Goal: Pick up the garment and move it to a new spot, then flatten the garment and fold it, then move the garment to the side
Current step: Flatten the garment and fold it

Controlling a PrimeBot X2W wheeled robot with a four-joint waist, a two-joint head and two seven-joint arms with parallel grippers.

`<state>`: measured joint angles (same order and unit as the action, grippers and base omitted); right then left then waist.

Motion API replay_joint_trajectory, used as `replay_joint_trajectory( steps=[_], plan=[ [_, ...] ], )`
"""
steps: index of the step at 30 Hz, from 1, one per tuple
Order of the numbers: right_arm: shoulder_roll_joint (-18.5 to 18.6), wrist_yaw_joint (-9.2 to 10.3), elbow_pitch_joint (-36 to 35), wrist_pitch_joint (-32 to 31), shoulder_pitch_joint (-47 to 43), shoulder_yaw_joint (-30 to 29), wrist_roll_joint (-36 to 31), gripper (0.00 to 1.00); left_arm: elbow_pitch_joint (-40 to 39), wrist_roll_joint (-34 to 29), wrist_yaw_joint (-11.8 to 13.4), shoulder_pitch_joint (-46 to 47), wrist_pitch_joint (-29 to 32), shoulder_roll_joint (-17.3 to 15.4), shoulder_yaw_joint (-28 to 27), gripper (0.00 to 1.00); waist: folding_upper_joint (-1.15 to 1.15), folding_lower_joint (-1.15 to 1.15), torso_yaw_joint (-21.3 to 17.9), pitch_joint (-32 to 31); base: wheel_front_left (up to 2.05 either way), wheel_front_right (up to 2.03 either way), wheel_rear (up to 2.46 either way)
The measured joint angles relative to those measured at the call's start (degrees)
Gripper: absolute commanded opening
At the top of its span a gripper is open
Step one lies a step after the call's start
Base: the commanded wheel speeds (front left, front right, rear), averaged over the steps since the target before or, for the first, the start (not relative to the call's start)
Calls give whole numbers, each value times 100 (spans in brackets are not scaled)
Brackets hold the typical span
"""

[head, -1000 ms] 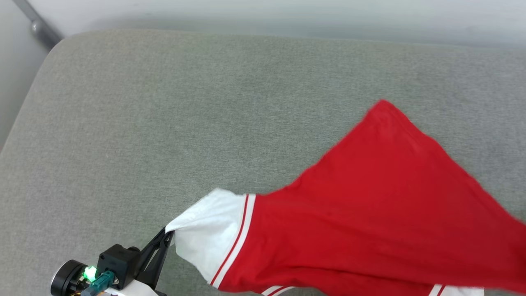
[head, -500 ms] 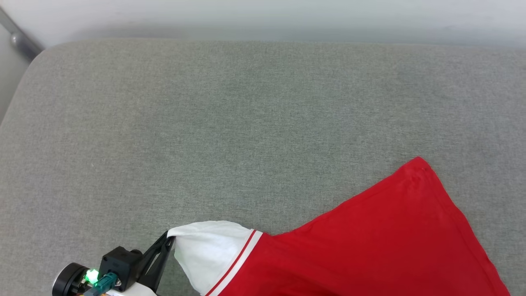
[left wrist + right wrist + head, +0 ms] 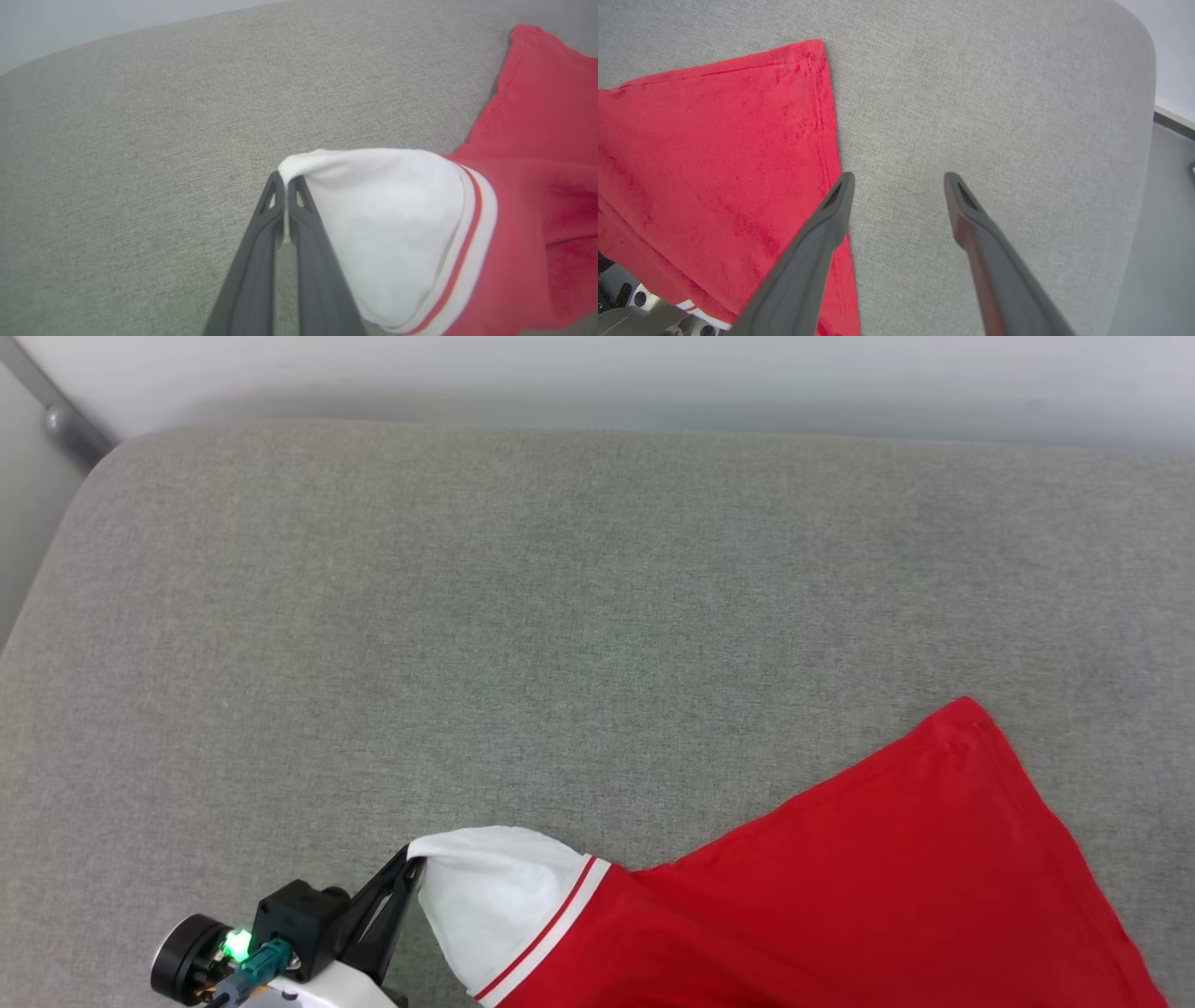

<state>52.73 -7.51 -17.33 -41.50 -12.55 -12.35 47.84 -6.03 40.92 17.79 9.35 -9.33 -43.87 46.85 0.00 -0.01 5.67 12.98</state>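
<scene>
The garment [image 3: 840, 887], red with a white sleeve and red-and-white trim, lies over the near right part of a grey cushion. My left gripper [image 3: 411, 864] at the lower left is shut on the tip of its white sleeve [image 3: 373, 224], and the left wrist view shows the two dark fingers [image 3: 268, 242] pressed together on the cloth. In the right wrist view my right gripper [image 3: 899, 179] stands open over bare cushion, with nothing between its fingers. The garment's red hem edge [image 3: 822, 116] lies just beside its left finger.
The grey fabric cushion [image 3: 467, 616] spreads wide to the far side and left. A pale wall runs along its far edge, with a dark metal rail [image 3: 56, 415] at the far left corner. The cushion's rounded right edge [image 3: 1143, 140] drops to a grey floor.
The red body of the garment has dropped and now lies lower and flatter on the cushion. The left gripper still holds the sleeve tip. The head view has shifted a little.
</scene>
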Motion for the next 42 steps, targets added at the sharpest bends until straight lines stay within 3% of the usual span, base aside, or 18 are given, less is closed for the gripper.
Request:
replay_joint_trajectory(
  steps=[4, 8, 16, 23, 29, 30, 31, 32, 42],
  plan=[
    [281, 0, -158, -559, 1033, 600, 14, 100, 69, -41, -52, 140, -29, 111, 24, 0, 0, 0, 76, 107, 0, 0, 0],
    [307, 0, -38, -1211, 2202, 1577, -158, 100, 146, -92, -118, 293, -53, 223, 57, 0, 0, 1, 171, 239, 0, 0, 0],
    [-410, 0, 973, -2012, 4158, 3349, -693, 100, 268, -169, -209, 538, -131, 398, 74, 0, 0, 1, 370, 575, 0, 0, 0],
    [-676, 0, 1885, -2051, 4836, 4103, -789, 100, 368, -236, -266, 755, -197, 557, 84, 0, 0, 1, 533, 930, 0, 0, 0],
    [-648, 1, 2154, -1919, 4929, 4541, -679, 100, 514, -236, -323, 860, -253, 662, 84, 0, 0, 1, 640, 1143, 0, 0, 0],
    [-626, 1, 2176, -1872, 4942, 4589, -645, 85, 538, -236, -327, 864, -256, 677, 87, 0, 0, 1, 650, 1154, 0, 0, 0],
    [-605, 1, 2202, -1814, 4963, 4635, -611, 17, 567, -236, -349, 867, -272, 687, 88, 0, 0, 1, 653, 1157, 0, 0, 0],
    [-594, 1, 2225, -1731, 4969, 4670, -572, 0, 595, -235, -355, 873, -280, 693, 88, 0, 0, 1, 652, 1154, 0, 0, 0],
    [-439, 0, 2221, -302, 4966, 5026, -553, 0, 905, -220, -520, 984, -291, 730, 159, 0, 0, 1, 597, 614, 0, 0, 0]
  ],
)
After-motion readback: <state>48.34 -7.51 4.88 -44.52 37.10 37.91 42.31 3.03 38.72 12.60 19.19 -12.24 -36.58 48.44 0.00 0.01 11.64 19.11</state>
